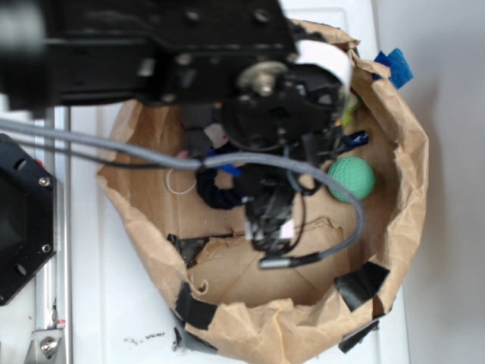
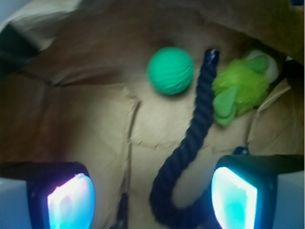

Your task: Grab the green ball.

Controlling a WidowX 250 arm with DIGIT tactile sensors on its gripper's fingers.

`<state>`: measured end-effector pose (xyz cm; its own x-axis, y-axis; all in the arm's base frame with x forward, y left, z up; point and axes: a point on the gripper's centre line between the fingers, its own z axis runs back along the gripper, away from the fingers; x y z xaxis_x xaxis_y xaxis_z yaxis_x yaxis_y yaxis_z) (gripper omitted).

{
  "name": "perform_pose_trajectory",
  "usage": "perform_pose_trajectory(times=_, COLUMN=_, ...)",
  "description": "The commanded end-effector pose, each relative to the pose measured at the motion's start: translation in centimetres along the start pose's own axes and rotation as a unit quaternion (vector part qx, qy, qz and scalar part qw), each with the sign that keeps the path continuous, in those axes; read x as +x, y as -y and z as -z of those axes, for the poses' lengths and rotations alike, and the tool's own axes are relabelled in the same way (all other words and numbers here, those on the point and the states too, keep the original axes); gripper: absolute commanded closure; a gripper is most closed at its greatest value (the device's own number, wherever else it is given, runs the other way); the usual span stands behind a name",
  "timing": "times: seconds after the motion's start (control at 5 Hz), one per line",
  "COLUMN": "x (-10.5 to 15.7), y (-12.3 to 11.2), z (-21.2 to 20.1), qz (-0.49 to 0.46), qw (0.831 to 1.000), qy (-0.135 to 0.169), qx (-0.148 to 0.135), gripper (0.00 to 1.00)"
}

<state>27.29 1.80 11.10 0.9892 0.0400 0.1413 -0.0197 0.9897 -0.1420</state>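
Note:
The green ball lies on the brown paper floor of the bag, on its right side in the exterior view. My gripper is open and holds nothing. It hangs over the middle of the bag, well short of the ball. In the wrist view the ball sits far ahead of the jaws, slightly right of centre. A dark blue rope runs from beside the ball down between my fingers. The rope touches neither pad as far as I can see.
A fuzzy lime-green plush toy lies right of the rope, against the bag wall. The crumpled paper bag walls in the whole area, patched with black tape. A grey cable loops over the bag. A white string loop lies at the left.

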Motion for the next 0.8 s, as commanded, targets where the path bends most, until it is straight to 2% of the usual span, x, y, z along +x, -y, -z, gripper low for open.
perform_pose_trajectory(times=0.0, x=0.8, y=1.4, z=-1.8, qz=0.006, qw=1.0, qy=0.025, qx=0.009, gripper=0.0)
perform_pose_trajectory(times=0.4, x=0.8, y=1.4, z=-1.8, qz=0.006, qw=1.0, qy=0.025, qx=0.009, gripper=0.0)
perform_pose_trajectory(times=0.6, x=1.3, y=0.5, z=-0.3, qz=0.039, qw=0.998, qy=0.049, qx=-0.002, gripper=0.0)
